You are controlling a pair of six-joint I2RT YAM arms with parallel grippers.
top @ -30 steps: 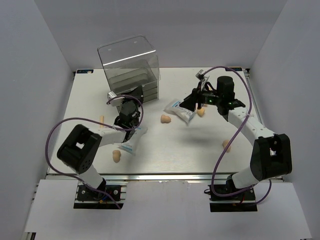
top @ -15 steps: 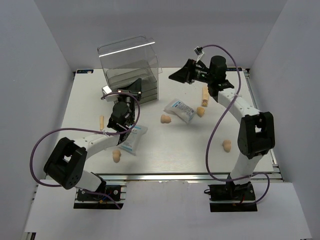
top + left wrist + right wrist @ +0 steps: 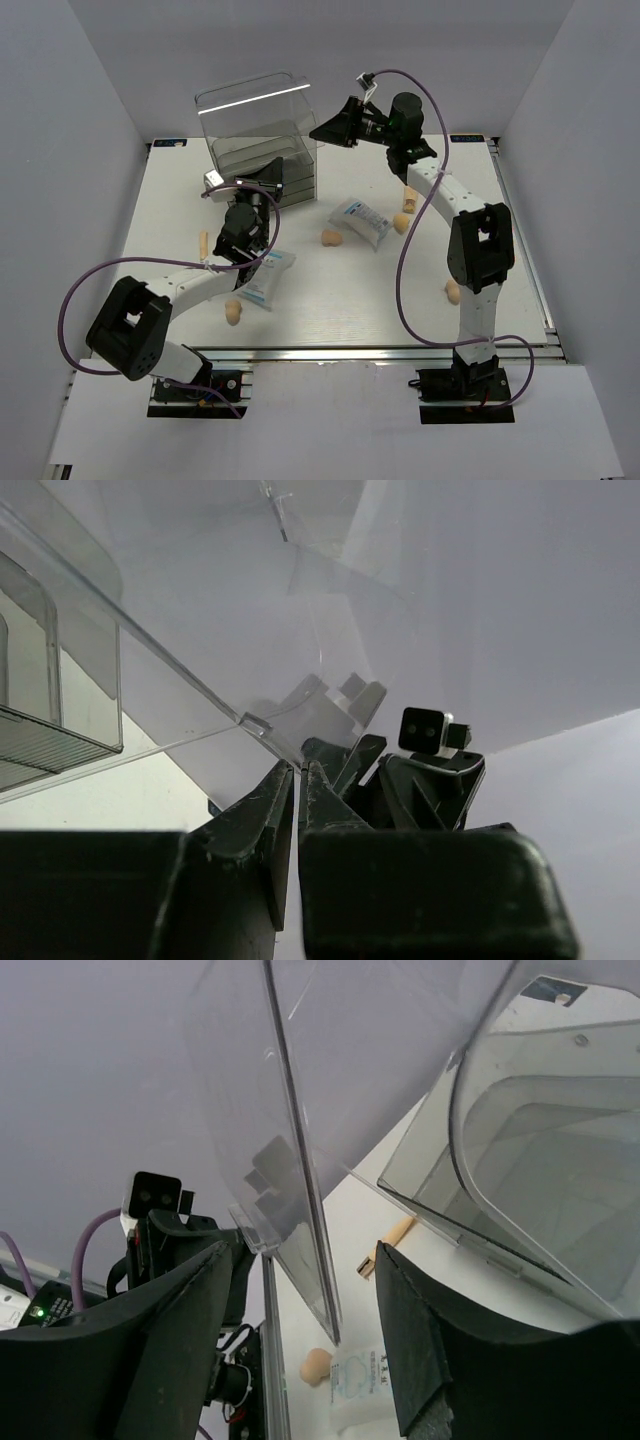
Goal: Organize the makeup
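At the back left of the table (image 3: 330, 310) stands the clear box (image 3: 250, 130), and both arms are up against it, so no makeup is in hand. The left claw (image 3: 297, 775) sits at the box's front, fingers all but together and apparently clamped on a thin clear edge. The right claw (image 3: 305, 1260) is at the box's top right corner with its fingers spread wide, straddling a clear wall w/o touching it and gripping nothing. All the makeup lies on the table in front of the box, on the near side of both claws. The middle packet (image 3: 360, 220) is below and just right of the right claw, w/ its long axis running diagonally from back-left to front-right, and the right arm is nearer to it. The second packet (image 3: 265, 278) lies under the left forearm. The cone tube (image 3: 409, 195) is upright-ish near the right arm. Four sponges are scattered: centre (image 3: 330, 237), beside the middle packet (image 3: 401, 223), near left (image 3: 233, 313) and near right (image 3: 453, 291). The thin stick (image 3: 204, 243) lies far left. Vs. a sec ago, the right claw has left its hover over the middle packet and swung back to the box. The left claw has risen at the box front, and the makeup hasn't shifted.
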